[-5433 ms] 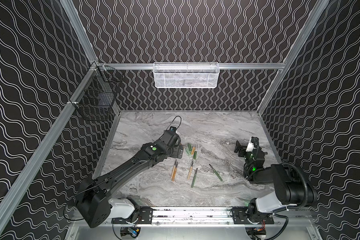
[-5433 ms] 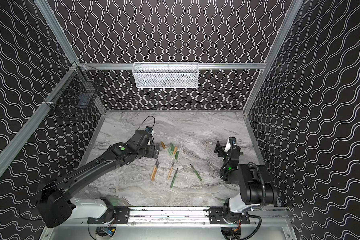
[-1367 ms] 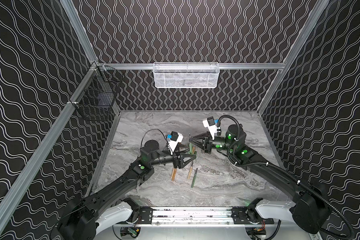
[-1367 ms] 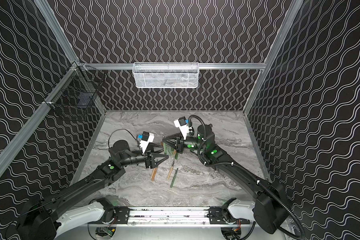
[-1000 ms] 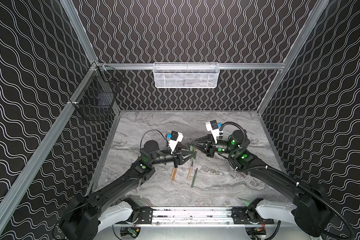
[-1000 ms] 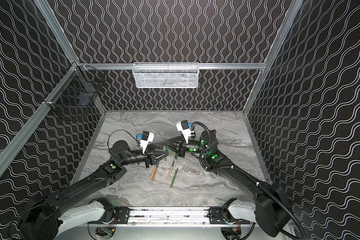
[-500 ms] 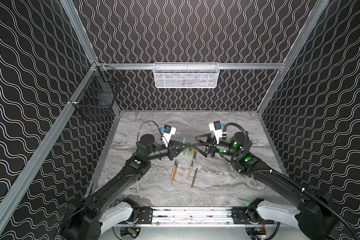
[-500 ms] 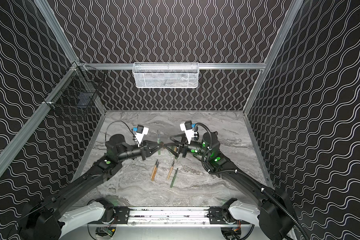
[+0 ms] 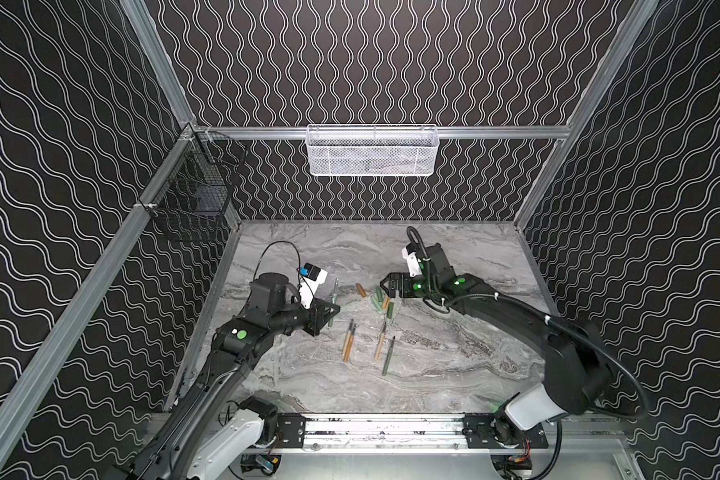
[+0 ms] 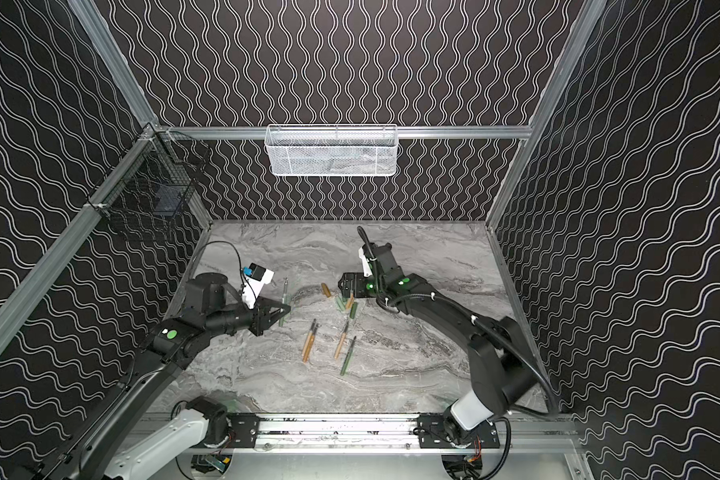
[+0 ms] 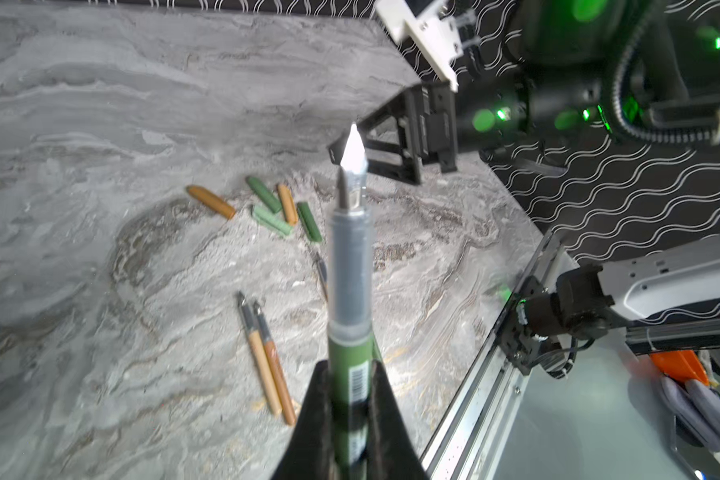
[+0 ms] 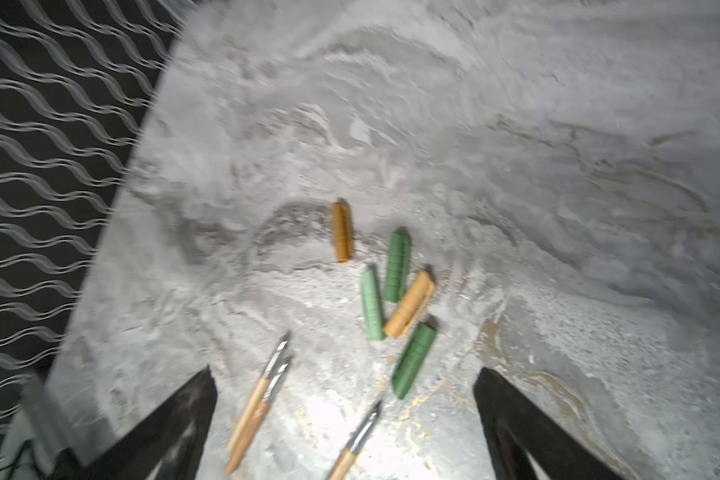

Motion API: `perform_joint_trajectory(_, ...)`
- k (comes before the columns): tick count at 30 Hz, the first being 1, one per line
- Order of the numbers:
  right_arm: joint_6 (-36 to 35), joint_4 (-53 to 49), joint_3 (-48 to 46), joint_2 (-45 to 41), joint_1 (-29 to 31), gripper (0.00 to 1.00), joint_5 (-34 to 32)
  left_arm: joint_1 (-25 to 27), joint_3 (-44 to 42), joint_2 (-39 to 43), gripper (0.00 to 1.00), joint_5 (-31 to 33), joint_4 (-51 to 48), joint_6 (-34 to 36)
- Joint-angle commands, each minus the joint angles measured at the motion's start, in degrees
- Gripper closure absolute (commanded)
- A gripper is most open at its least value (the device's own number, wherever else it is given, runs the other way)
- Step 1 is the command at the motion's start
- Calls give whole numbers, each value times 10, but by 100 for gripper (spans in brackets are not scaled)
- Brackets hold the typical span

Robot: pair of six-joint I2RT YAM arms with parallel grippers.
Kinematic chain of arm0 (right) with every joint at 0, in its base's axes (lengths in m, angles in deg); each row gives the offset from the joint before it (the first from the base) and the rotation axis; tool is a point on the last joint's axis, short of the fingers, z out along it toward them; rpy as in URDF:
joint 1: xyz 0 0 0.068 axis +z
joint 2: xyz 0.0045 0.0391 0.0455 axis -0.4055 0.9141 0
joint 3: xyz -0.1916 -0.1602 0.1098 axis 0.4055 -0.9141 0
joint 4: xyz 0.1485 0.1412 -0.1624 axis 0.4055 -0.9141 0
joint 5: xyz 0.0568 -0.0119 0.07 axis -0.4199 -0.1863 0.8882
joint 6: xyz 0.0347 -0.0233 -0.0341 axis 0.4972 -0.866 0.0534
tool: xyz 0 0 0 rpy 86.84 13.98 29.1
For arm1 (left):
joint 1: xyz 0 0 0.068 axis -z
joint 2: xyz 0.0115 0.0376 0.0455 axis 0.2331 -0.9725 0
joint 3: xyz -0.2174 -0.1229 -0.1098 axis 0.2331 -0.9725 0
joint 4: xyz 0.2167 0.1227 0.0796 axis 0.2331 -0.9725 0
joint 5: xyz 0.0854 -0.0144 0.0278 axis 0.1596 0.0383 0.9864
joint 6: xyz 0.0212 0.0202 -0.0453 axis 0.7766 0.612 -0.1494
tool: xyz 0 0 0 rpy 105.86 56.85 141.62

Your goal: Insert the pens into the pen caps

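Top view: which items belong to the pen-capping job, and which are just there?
Job: green pen in left hand; four loose pens; five caps; open right hand.
Bystanders: white mesh basket; black wire basket.

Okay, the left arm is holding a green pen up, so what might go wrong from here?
1. The caps lie bunched, with a tan-orange cap crowding the green ones. The open right gripper might nudge neighbours or pinch two at once.
2. The left gripper clamps the green pen far from its bare nib, so a slight tilt could make the nib miss a cap's mouth.
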Motion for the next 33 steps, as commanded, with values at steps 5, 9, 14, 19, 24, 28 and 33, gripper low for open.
perform_joint_trajectory(5, 1, -98, 36, 79, 1, 17, -27, -3, 5, -6, 100, 32, -16, 22)
perform_joint_trajectory(9, -2, -112, 47, 110, 4, 31, -29, -4, 6, -8, 100, 31, -15, 21)
perform_joint_trajectory(14, 5, -95, 38, 121, 6, 40, -20, -5, 6, -12, 100, 31, -17, 23)
perform_joint_trajectory(19, 5, -89, 44, 143, 8, 47, -6, -5, 3, -10, 100, 31, -18, 21)
perform_joint_trajectory(24, 7, -80, 47, 164, 9, 53, 2, -5, 2, -8, 100, 35, -19, 21)
perform_joint_trajectory(28, 7, -71, 48, 171, 8, 56, 7, -6, 3, -10, 100, 34, -20, 22)
perform_joint_trajectory(33, 7, -69, 55, 191, 8, 59, 16, -5, 5, -14, 100, 35, -22, 23)
